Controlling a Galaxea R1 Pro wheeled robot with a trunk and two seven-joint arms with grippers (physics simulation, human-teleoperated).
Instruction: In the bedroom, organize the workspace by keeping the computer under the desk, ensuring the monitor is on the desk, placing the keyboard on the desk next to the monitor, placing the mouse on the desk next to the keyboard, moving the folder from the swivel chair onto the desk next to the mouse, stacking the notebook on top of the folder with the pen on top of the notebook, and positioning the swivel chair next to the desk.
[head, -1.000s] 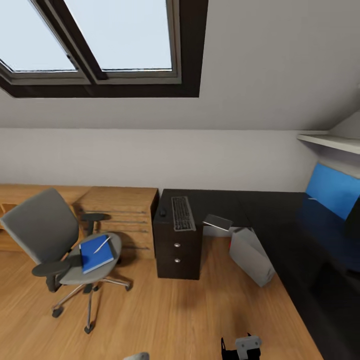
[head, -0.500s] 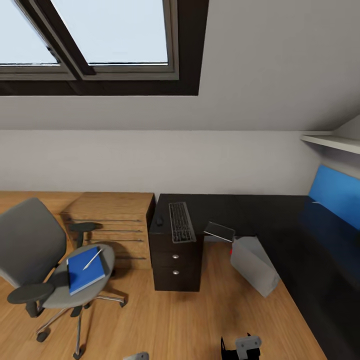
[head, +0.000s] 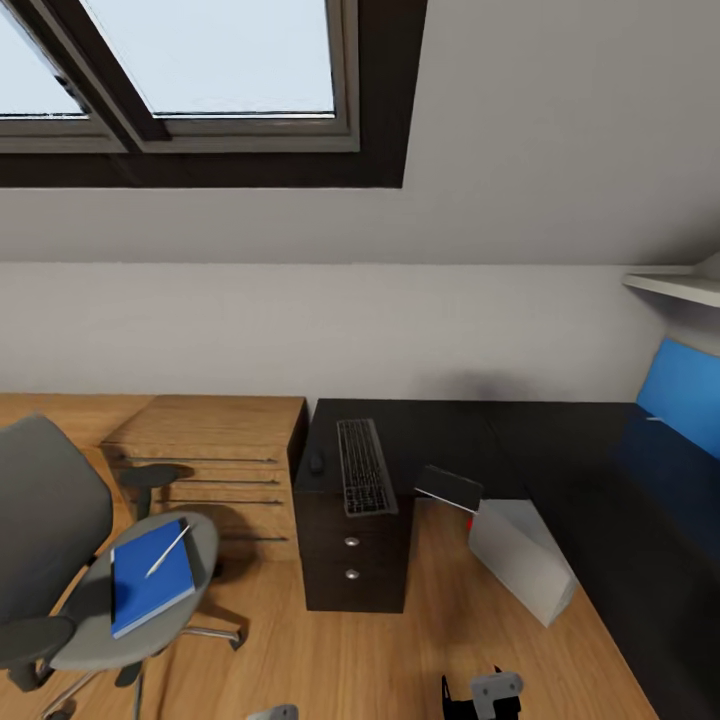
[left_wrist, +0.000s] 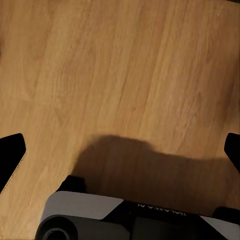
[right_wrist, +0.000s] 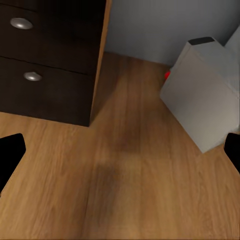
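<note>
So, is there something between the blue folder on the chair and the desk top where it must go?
Nothing visible blocks it. The folder lies on the swivel chair with the pen on it; only open floor separates chair and desk.

Right wrist view: the right gripper (right_wrist: 120, 155) has its two black fingertips (right_wrist: 10, 150) at opposite edges of the frame, set wide apart, with nothing between them. Beneath lies the wooden floor (right_wrist: 125, 185), marked by a faint shadow. The desk's black drawer unit (right_wrist: 50, 55) stands on the floor, showing two drawer fronts, each with a round silver knob (right_wrist: 21, 23). Near it, apart, a grey-white box (right_wrist: 202, 97), probably the computer, leans tilted, with a small red spot at its edge. A grey wall (right_wrist: 150, 25) stands behind.
</note>
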